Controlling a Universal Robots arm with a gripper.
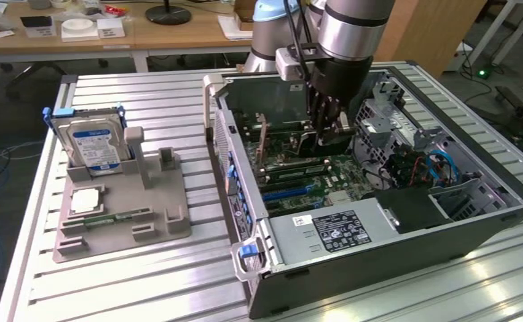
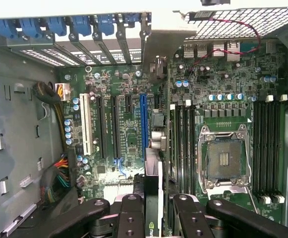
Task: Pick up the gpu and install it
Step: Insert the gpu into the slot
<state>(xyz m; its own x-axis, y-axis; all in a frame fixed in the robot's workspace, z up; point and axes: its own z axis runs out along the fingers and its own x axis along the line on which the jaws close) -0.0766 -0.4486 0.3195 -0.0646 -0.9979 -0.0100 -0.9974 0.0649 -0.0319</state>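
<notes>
- The robot arm (image 1: 351,33) reaches down from above into the open computer case (image 1: 476,221), which lies on its side on the ribbed metal bench (image 1: 135,282).
- The gripper (image 1: 325,124) hangs near the top of the case, well above the green motherboard (image 1: 328,181).
- Its jaws are pinching the gpu (image 2: 154,193), a thin dark card held on edge between the black fingers (image 2: 131,218).
- In the wrist view the card points down at the board, its lower edge close to the blue slot (image 2: 143,124) and the black slots beside it; whether it already touches a slot cannot be told.
- In the exterior view the card (image 1: 308,144) shows as a dark slab under the gripper, upright over the expansion slots.
- The empty processor socket (image 2: 224,161) sits beside the card in its metal frame, with rows of memory slots (image 2: 182,144) on either side.
- Blue clips (image 2: 59,25) line the rear bracket openings of the case.
- A power supply with a white label (image 1: 338,231) fills the near end of the case.
- On the exterior view's left a grey holder tray (image 1: 158,231) rests on the bench, well apart from the gripper.
- A silver hard drive (image 1: 95,147) with a blue label stands upright in the tray.
- A square processor chip (image 1: 86,200) and a narrow green memory stick (image 1: 109,219) lie flat on the tray in front of the drive.
</notes>
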